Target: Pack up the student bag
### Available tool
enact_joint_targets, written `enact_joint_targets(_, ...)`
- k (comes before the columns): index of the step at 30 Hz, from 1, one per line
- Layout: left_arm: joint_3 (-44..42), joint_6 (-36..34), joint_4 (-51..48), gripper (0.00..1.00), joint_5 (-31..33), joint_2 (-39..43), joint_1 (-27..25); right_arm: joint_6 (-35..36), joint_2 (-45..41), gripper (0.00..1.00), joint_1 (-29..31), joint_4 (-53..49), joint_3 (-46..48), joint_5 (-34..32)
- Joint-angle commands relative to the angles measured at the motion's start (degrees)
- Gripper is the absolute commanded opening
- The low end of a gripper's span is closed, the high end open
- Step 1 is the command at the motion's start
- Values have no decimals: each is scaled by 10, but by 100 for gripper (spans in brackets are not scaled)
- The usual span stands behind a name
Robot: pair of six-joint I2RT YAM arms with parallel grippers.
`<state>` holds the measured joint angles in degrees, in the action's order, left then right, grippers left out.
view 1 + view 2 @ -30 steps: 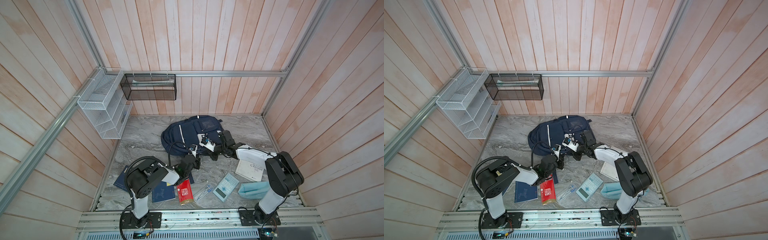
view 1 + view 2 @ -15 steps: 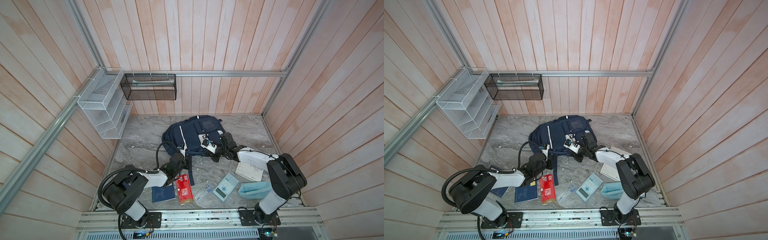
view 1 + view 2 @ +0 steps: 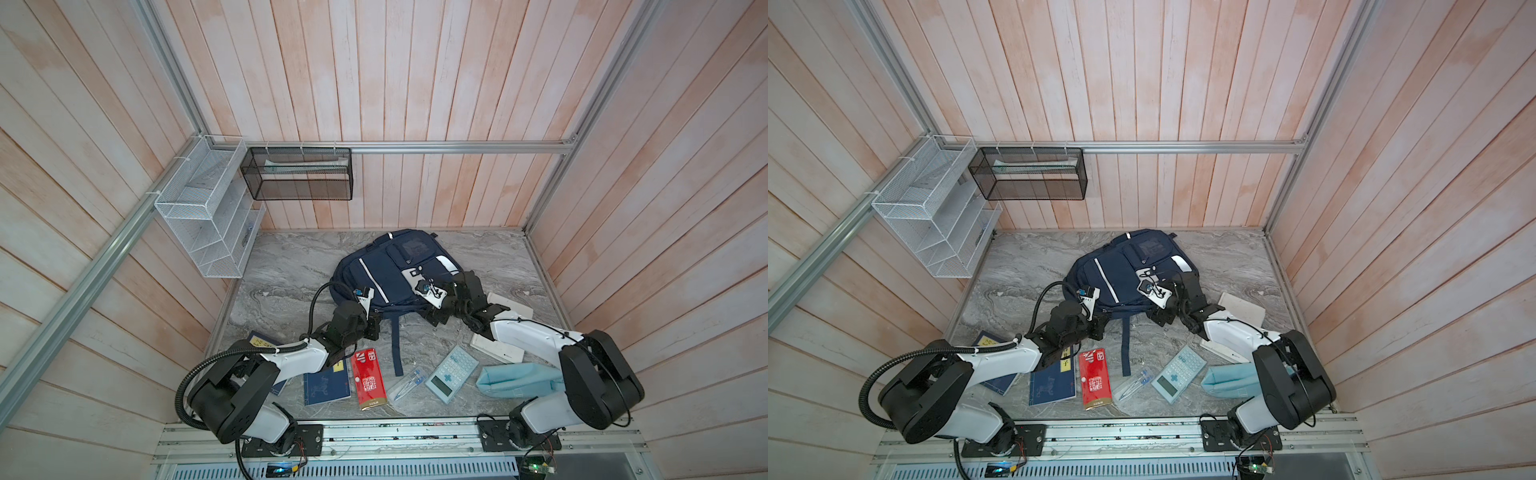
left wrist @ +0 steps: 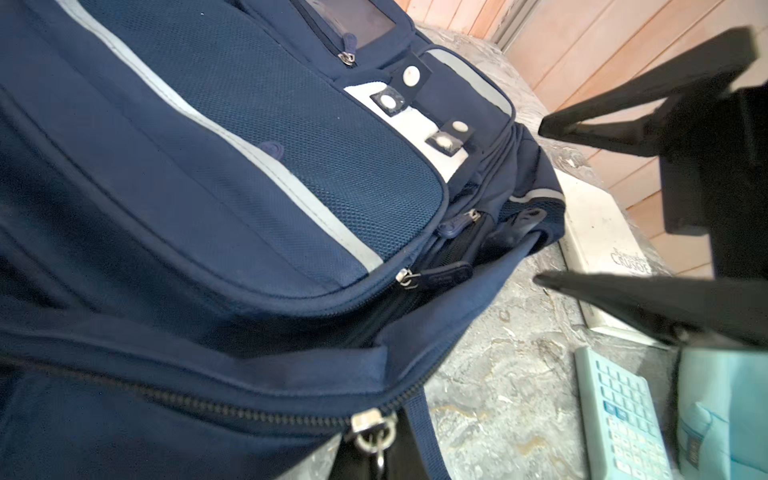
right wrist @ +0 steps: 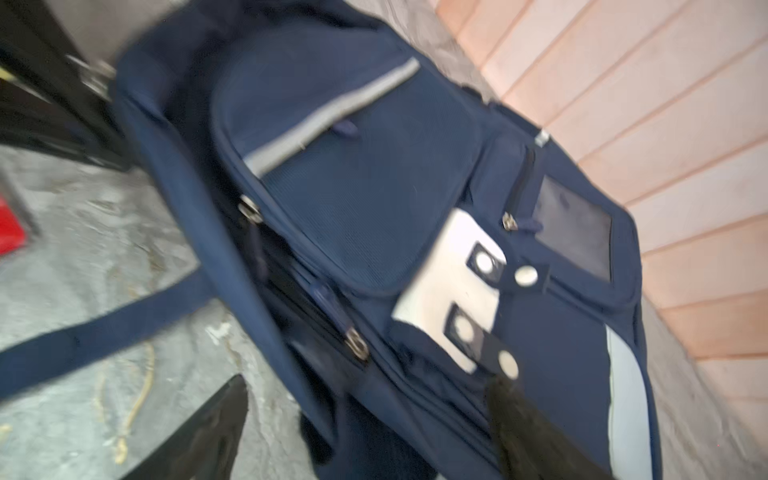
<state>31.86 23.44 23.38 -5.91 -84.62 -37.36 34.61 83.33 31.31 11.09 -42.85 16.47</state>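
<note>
1. student bag (image 3: 390,270): navy, lies front face up on the grey marble desk (image 3: 282,286), in the middle toward the back wall. One strap (image 3: 397,345) trails toward the front edge.
2. left tool (image 3: 375,327): at the bag's near-left edge, pinched closed on the metal zipper pull (image 4: 370,430). Its fingers are mostly cut off in the left wrist view.
3. right tool (image 4: 539,203): jaws wide apart, nothing between them, at the bag's near-right corner.
4. Right wrist view is blurred. One finger (image 5: 216,428) is over the desk, the other is over bag fabric just below the white patch (image 5: 440,291).
5. A zip near that corner gapes partly open.
6. white book (image 3: 510,305): just right of the bag, with the right arm crossing over it.
7. Loose along the desk front, left to right: navy notebook (image 3: 326,382), red packet (image 3: 368,378), clear pen pack (image 3: 405,384), calculator (image 3: 451,374), light-blue pouch (image 3: 515,380).
</note>
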Motion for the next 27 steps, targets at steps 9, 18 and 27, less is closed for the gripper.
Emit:
enact_joint_targets(9,24,19,8,0,-59,4,-2,10,149,32,78,-32,-120,96)
enact_joint_targets(18,5,51,-25,0,-39,8,64,36,103,0,76,-93,-58,18)
enact_joint_targets(27,30,63,-34,0,-80,-5,195,39,87,0,32,-57,5,-118)
